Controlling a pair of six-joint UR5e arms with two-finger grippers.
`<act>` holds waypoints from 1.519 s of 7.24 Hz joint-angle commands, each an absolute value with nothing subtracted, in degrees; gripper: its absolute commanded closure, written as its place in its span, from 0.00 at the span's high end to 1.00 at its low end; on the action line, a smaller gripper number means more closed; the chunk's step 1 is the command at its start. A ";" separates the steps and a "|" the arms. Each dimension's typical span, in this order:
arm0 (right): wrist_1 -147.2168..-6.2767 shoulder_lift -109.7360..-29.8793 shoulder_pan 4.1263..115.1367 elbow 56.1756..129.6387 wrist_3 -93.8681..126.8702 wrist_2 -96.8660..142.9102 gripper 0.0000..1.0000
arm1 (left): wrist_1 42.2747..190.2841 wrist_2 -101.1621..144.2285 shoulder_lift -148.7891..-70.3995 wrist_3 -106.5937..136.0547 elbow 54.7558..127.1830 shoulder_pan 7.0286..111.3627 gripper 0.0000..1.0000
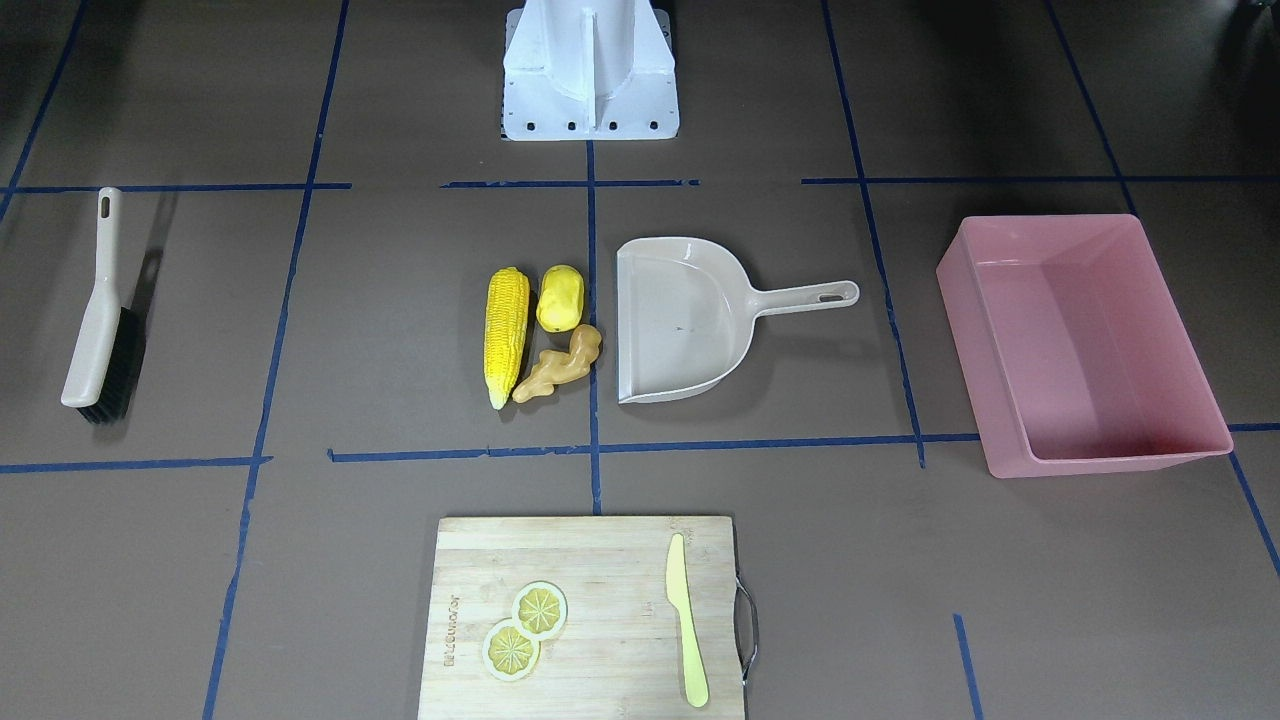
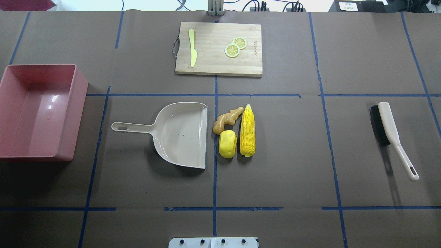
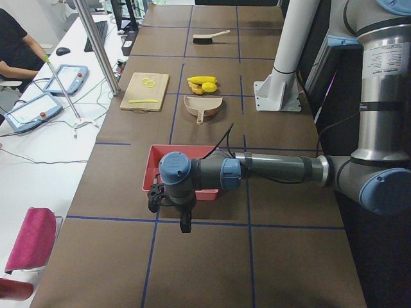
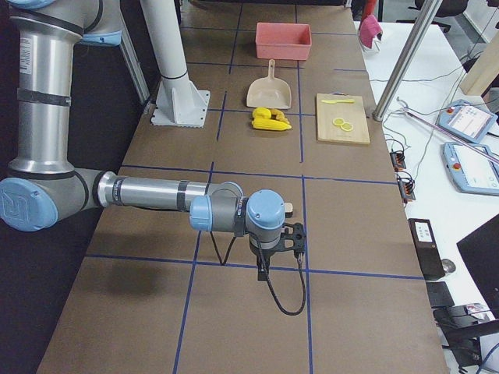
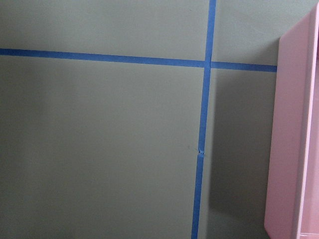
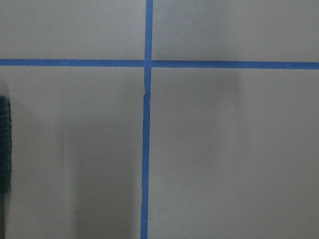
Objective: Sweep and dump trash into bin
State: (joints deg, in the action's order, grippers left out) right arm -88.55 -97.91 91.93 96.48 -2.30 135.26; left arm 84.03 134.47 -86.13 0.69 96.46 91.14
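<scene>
The trash lies mid-table in a cluster: a long yellow corn cob [image 1: 506,335] [image 2: 247,131], a short yellow oval lump [image 1: 560,297] [image 2: 227,144] and a tan ginger root [image 1: 562,364] [image 2: 227,119]. The empty pink bin [image 1: 985,360] [image 2: 79,113] stands at the robot's left end; its wall shows in the left wrist view [image 5: 289,139]. My left gripper [image 3: 164,199] hangs beside the bin, over bare table. My right gripper [image 4: 290,238] hangs at the opposite end. Both appear only in the side views, so I cannot tell whether they are open or shut.
A beige dustpan [image 1: 680,320] [image 2: 179,134] lies beside the trash, mouth toward it. A beige brush [image 1: 100,320] [image 2: 389,129] lies at the robot's right; its bristles edge the right wrist view [image 6: 4,144]. A cutting board [image 2: 213,58] with lemon slices [image 1: 525,632] and a knife [image 1: 686,620] sits far.
</scene>
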 commanded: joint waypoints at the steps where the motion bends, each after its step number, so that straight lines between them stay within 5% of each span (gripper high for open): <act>1: -88.51 -97.82 91.93 96.76 -2.11 135.26 1.00 | 84.02 134.47 -86.13 0.53 96.42 91.14 1.00; 11: -88.42 -96.94 91.93 97.03 -2.02 135.09 1.00 | 92.98 134.30 -87.26 0.62 97.73 88.53 1.00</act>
State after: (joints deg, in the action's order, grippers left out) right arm -88.42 -97.02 91.93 97.05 -1.96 135.15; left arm 91.07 134.44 -86.39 0.86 97.03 90.29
